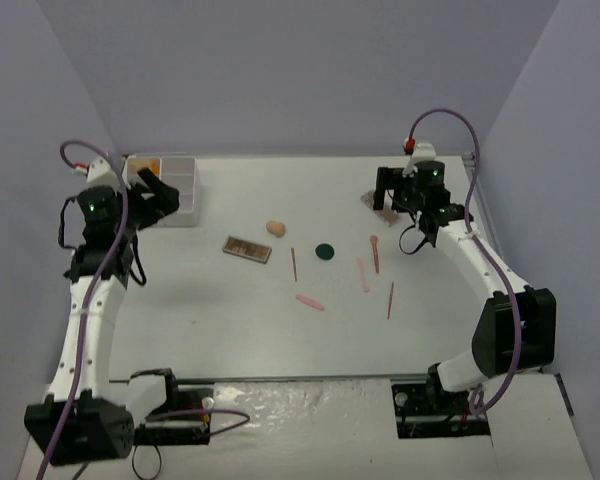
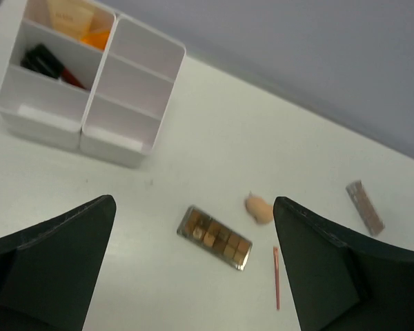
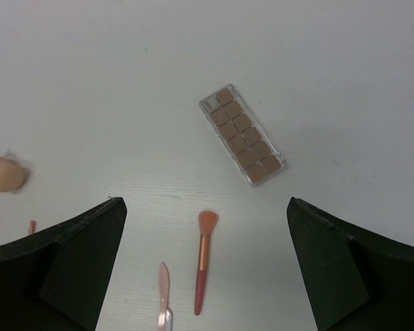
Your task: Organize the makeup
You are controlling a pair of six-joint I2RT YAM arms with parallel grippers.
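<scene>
below spread right claw (image 3: pixel 204 203): brown palette (image 3: pixel 243 135), two rows square pans, clear case; left claw (image 2: pixel 194 200) spread too.

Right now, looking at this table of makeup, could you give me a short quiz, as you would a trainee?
1. True or false: the left pincer grips the beige sponge.
2. What colour is the round compact? A dark green; B orange; C white.
3. How many brown palettes lie loose on the table?
Key: 1 false, that pincer stands open and the sponge lies on the table. 2 A. 3 two; the second palette lies near the right pincer.
</scene>
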